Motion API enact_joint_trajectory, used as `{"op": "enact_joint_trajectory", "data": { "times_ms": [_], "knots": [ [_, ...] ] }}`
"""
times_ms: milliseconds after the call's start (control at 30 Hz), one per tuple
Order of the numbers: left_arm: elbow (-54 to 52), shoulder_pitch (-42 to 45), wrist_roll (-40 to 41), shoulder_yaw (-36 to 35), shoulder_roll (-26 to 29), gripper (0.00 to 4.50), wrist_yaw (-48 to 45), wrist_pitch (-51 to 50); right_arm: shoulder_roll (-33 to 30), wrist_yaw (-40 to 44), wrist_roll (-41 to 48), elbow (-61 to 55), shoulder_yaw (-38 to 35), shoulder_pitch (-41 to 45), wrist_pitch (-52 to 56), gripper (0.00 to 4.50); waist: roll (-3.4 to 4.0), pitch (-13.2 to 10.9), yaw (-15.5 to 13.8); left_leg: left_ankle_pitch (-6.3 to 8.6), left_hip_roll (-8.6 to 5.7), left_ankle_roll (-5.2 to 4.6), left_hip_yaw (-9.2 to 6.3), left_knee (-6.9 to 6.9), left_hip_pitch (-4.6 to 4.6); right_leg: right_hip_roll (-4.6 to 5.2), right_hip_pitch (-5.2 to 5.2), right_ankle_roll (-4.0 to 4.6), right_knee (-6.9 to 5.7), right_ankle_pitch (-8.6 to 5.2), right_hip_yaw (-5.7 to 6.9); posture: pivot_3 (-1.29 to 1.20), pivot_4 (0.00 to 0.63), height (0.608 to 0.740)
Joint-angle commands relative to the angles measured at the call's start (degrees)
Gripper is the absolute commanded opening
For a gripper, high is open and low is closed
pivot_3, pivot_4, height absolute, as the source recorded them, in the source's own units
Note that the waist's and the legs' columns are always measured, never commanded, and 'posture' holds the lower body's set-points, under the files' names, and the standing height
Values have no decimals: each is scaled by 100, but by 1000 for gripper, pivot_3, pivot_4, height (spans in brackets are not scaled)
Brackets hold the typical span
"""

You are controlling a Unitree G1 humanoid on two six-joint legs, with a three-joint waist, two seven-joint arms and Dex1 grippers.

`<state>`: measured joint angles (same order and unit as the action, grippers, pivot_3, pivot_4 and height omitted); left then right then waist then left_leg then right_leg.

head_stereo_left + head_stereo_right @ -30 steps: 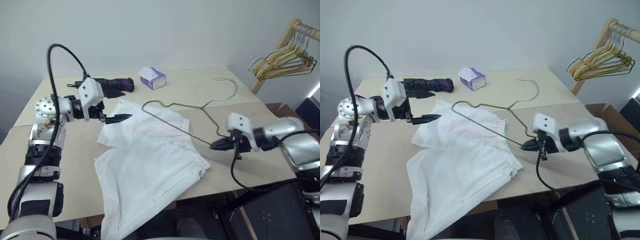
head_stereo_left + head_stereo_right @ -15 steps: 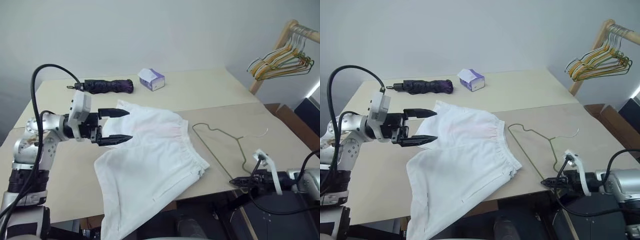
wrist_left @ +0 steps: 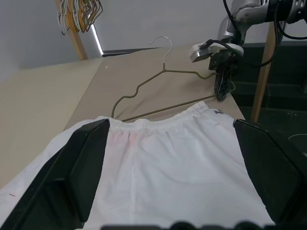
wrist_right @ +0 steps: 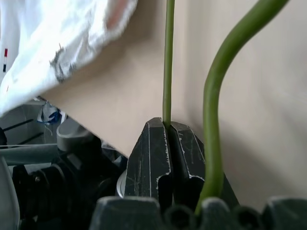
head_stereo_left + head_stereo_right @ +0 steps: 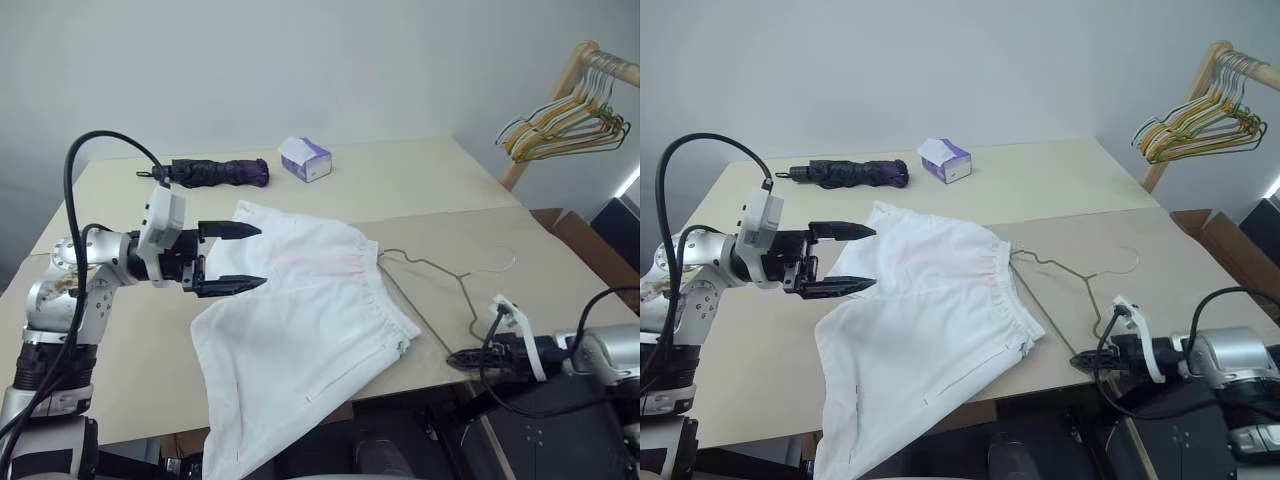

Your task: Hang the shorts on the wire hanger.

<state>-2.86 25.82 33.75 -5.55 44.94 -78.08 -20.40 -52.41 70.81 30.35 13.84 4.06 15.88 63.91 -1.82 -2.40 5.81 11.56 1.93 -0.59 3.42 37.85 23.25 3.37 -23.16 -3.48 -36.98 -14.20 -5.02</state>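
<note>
The white shorts [image 5: 300, 310] lie spread on the table, one leg drooping over the front edge. The wire hanger [image 5: 440, 268] lies flat to their right, one end against the gathered waistband. At the front edge my right gripper [image 5: 458, 360] is shut on the hanger's lower corner; the right wrist view shows the thin wire [image 4: 167, 62] pinched between the fingertips. My left gripper [image 5: 255, 257] hovers open over the shorts' left edge, pointing right. Its wrist view shows the shorts [image 3: 163, 158], the hanger [image 3: 163, 91] and the right gripper [image 3: 221, 88] beyond.
A folded dark purple umbrella [image 5: 215, 172] and a small white-purple tissue box [image 5: 305, 157] lie at the table's far side. A wooden rack with bunched coloured hangers [image 5: 565, 120] stands beyond the table's right end. Bare tabletop [image 5: 110, 330] lies left of the shorts.
My right gripper brought the hanger down from above the shorts to lie flat on the table at their right. My left gripper rolled and drew back a little, still open.
</note>
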Motion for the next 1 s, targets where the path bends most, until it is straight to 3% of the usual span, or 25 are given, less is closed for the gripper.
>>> {"op": "enact_joint_trajectory", "data": {
  "times_ms": [33,300,600,1000],
  "knots": [
    [-175,3,16,-68,42,4465,113,-34,-72,131,10,-97,-1,97,-172,0,0,0,-35,0,0,0,0,0,1,0,0,0,1,0,1,-32,4,740],
    [-268,-135,61,-74,8,4465,176,-10,-37,308,-175,-67,472,325,-308,0,0,0,-47,0,0,0,0,0,0,0,0,0,0,0,1,-27,1,740],
    [-412,-211,98,-126,-62,4465,374,-45,705,65,-691,1081,771,1384,-612,0,-1,1,-41,0,2,0,-1,0,-3,-3,2,2,0,2,1,-5,0,740],
    [-405,-218,107,-134,-37,4465,461,-31,1054,545,-1402,2104,1304,2169,-1230,0,-11,9,-34,0,3,0,-1,0,-7,-5,5,4,-1,4,1,11,1,740]
  ]
}}
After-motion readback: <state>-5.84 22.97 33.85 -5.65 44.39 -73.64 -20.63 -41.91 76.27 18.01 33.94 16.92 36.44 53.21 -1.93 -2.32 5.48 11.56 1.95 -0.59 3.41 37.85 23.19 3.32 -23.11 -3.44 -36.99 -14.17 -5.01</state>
